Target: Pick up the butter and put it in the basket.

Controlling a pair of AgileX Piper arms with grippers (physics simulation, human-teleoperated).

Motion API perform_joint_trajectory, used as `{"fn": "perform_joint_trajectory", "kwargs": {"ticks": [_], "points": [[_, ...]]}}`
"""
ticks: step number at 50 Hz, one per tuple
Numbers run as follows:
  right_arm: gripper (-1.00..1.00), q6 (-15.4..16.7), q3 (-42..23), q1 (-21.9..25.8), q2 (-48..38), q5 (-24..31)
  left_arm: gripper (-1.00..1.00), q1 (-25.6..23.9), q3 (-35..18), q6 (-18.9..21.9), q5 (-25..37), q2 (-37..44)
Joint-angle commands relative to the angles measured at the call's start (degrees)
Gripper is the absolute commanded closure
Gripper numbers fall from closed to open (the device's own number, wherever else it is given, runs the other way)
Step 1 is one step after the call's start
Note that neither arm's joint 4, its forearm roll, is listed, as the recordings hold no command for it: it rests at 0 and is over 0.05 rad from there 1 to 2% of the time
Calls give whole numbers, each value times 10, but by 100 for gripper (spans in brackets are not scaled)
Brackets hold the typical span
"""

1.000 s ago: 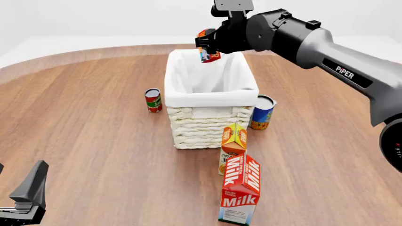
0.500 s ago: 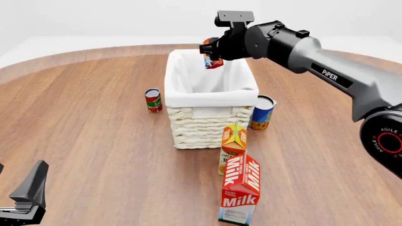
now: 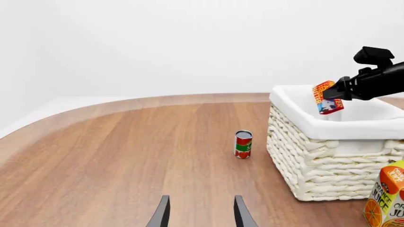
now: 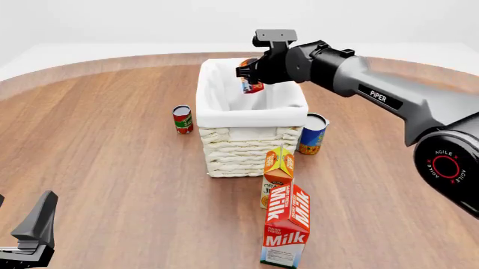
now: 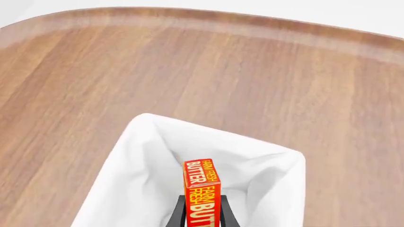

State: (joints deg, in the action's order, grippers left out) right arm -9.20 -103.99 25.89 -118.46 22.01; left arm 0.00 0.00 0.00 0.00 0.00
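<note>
The butter (image 4: 252, 85), a small red and orange box, is held in my right gripper (image 4: 250, 77) over the far part of the basket (image 4: 250, 145), partly below the rim's level. It shows edge-on in the right wrist view (image 5: 200, 191) between the fingers, above the white liner (image 5: 139, 179). In the left wrist view the butter (image 3: 327, 98) hangs over the basket (image 3: 328, 161). My left gripper (image 3: 198, 215) is open and empty, low near the table's front left corner (image 4: 33, 232).
A red tomato can (image 4: 183, 119) stands left of the basket, a blue and orange can (image 4: 312, 134) right of it. An orange juice carton (image 4: 277, 174) and a Milk carton (image 4: 286, 225) stand in front of the basket.
My right gripper has lowered the butter toward the basket and moved it slightly nearer. The left arm has not moved.
</note>
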Motion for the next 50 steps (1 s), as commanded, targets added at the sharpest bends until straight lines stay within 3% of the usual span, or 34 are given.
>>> {"fn": "perform_joint_trajectory", "kwargs": {"ticks": [1,15,16,33,50], "points": [[100,-7,-9,1,-4,-9,-100,0,0,0,0,0],[100,10,-12,-7,-14,-12,-100,0,0,0,0,0],[-100,11,-15,-9,-15,-11,-100,0,0,0,0,0],[-100,12,-16,-17,-9,-11,-100,0,0,0,0,0],[-100,26,21,-23,52,-4,-100,0,0,0,0,0]]}}
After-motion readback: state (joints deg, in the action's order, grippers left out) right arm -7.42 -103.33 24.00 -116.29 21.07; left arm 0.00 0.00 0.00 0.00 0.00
